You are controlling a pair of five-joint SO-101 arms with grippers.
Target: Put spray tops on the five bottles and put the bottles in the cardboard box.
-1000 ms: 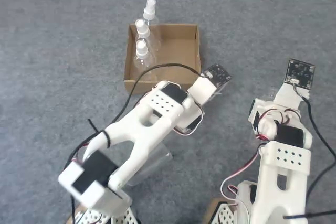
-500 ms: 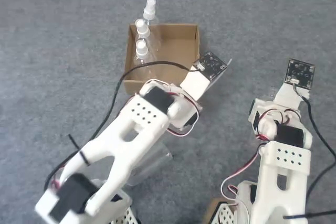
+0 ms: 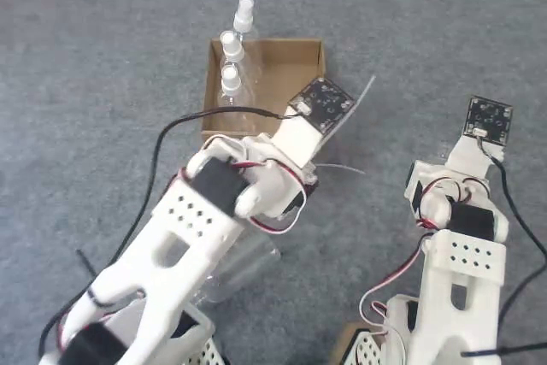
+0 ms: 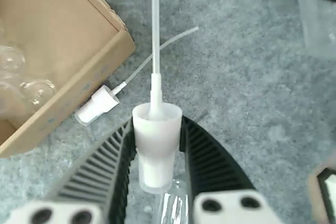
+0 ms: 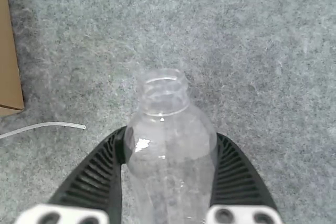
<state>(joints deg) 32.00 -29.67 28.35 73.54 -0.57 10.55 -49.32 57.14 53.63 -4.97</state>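
Cardboard box point(image 3: 286, 66) sits at the far side of the grey table point(image 3: 94, 91). Three capped bottles point(image 3: 232, 96) stand in a row along one wall of it, so I judge three of five done, with room kept beside them for the rest. My left arm point(image 3: 205, 211) stretches toward the box's near corner, and the right arm point(image 3: 461, 237) stands well apart to the side.

The right tool point(image 5: 170, 136) is clamped around the body of an open bottle point(image 5: 164, 103). Its mouth points away from the wrist, clear of the fingers, which I read as offering the neck for capping. A fifth bottle point(image 3: 252, 264) lies on the table under the left arm, waiting; I cannot tell whether it is capped.

The left tool point(image 4: 156, 124) grips a spray top point(image 4: 156, 150) by its cap. That leaves the long dip tube point(image 4: 154, 35) sticking straight out ahead, ready to be threaded into a mouth. The other spray top point(image 4: 98, 106) lies on the table just beside the box wall with its tube point(image 4: 184, 33) curving away, within reach for the last bottle.
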